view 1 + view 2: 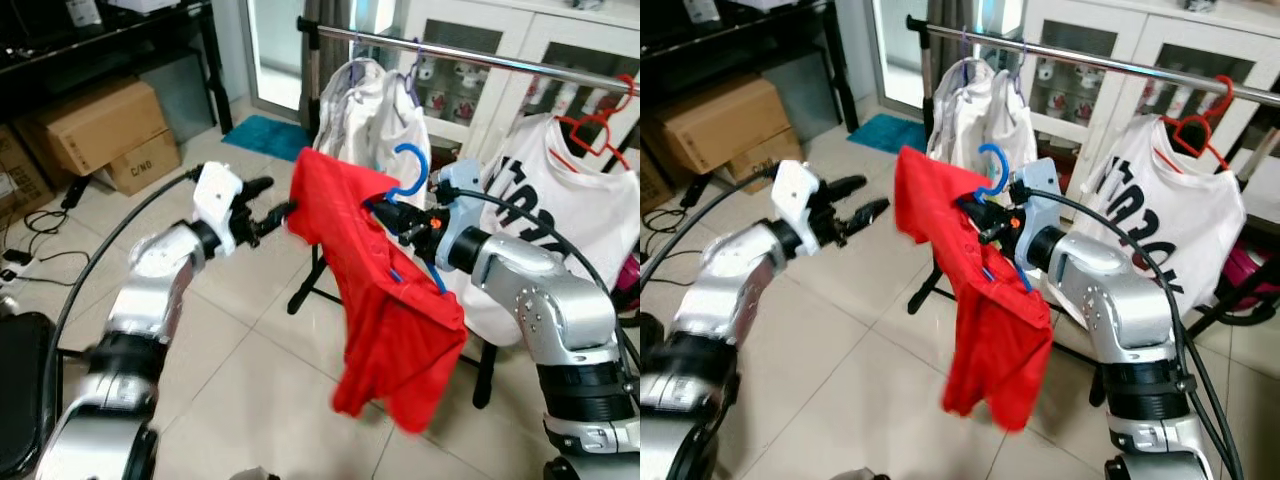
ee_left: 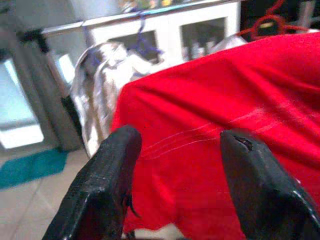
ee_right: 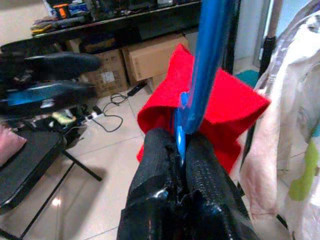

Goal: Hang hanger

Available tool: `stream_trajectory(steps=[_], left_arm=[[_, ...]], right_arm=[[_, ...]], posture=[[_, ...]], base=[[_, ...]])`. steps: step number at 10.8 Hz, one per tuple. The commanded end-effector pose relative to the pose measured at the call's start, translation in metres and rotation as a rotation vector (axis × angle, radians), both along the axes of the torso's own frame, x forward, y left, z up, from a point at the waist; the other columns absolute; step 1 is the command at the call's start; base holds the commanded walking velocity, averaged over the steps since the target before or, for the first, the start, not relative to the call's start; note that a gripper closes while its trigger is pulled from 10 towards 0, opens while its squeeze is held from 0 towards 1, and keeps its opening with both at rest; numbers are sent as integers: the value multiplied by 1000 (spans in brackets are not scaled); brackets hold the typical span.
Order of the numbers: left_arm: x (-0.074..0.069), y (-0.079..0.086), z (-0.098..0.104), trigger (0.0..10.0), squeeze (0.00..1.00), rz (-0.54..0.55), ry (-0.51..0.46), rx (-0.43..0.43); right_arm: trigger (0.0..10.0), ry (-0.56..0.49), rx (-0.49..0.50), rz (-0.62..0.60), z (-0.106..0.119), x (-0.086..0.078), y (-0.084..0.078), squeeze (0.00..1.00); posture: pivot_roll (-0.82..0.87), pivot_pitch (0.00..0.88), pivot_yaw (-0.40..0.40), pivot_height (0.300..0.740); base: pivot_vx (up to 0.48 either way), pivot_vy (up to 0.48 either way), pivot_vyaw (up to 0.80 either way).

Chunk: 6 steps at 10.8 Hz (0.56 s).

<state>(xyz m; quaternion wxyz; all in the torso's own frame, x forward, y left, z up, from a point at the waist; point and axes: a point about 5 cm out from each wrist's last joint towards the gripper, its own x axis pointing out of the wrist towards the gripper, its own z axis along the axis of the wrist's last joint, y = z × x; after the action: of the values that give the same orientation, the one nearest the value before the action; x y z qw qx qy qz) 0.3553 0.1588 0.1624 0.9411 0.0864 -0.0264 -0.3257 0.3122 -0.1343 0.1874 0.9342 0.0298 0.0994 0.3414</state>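
Right gripper (image 3: 181, 150) jaws clamp blue hanger (image 1: 410, 170) draped with red shirt (image 1: 385, 300); left gripper (image 2: 180, 155) jaws apart.

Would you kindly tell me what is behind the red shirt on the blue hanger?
Behind the red shirt stands the clothes rail with a pale garment hanging on it. The rail's lower stand is partly covered by the shirt. The right end effector grips the blue hanger.

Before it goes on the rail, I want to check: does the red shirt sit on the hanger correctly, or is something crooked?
The red shirt sits askew on the blue hanger: bunched, drooping low on one side. The right gripper pinches the hanger; the open left gripper is beside the shirt.
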Motion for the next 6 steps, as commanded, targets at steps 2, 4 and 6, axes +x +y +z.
stream_trajectory(steps=[2,4,6], left_arm=[[10,-9,-4,10000,0,19,62,-46],[19,-17,-4,10000,0,55,133,-182],[23,-25,-5,10000,0,64,199,-300]], right_arm=[[10000,-48,-10,90,11,-10,11,0],[10000,-63,-29,125,12,-15,15,0],[10000,-69,-40,142,12,-18,17,0]], posture=[[-169,0,23,740],[-173,0,27,740],[-172,0,25,740]], base=[[0,0,0],[0,0,0],[0,0,0]])
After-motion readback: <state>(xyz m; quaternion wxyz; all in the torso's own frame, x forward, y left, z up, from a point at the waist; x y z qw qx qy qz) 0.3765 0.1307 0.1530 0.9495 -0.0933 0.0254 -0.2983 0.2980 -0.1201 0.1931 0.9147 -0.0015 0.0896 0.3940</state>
